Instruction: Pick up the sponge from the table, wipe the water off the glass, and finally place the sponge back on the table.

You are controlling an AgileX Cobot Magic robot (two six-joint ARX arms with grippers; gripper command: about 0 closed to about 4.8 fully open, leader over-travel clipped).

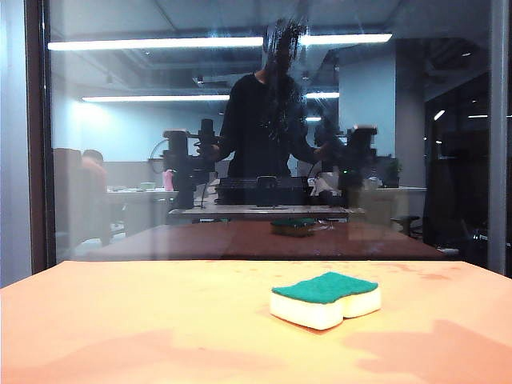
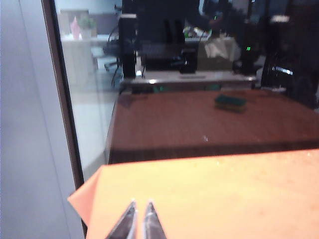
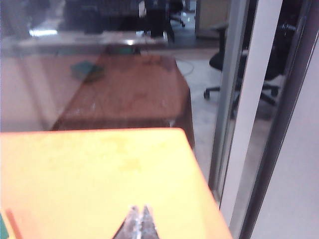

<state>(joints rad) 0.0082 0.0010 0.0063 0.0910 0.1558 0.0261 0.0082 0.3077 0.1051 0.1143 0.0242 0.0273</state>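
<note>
desk (image 1: 120, 320), foreground: bare orange-tan top, nearest my exterior camera, running up to the glass (image 1: 144, 160). sponge (image 1: 325, 298): lying flat on the desk right of centre, green scouring face up, pale cream foam body beneath, well short of the pane. its dimmer double in the reflection is not the thing i want.

water (image 1: 282, 48): whitish streaks and droplets high on the glass, over the head of the dark reflected figure.

left gripper (image 2: 139, 221): fingers clenched tip to tip, empty, hanging above the desk near its left corner, beside the dark frame. right gripper (image 3: 140, 221): fingers likewise pinched together on nothing, above the desk toward its right edge (a sliver of green at the corner of that wrist view is probably the sponge, though i cannot be sure).

handling, my judgement: light, soft, springy foam; it should compress under the fingers, so a firm pinch will not hurt it. the green face looks rough and should not slip. i would take it across the short sides of the cream body, fingers straddling the middle, leaving a broad face free to press on the glass.
</note>
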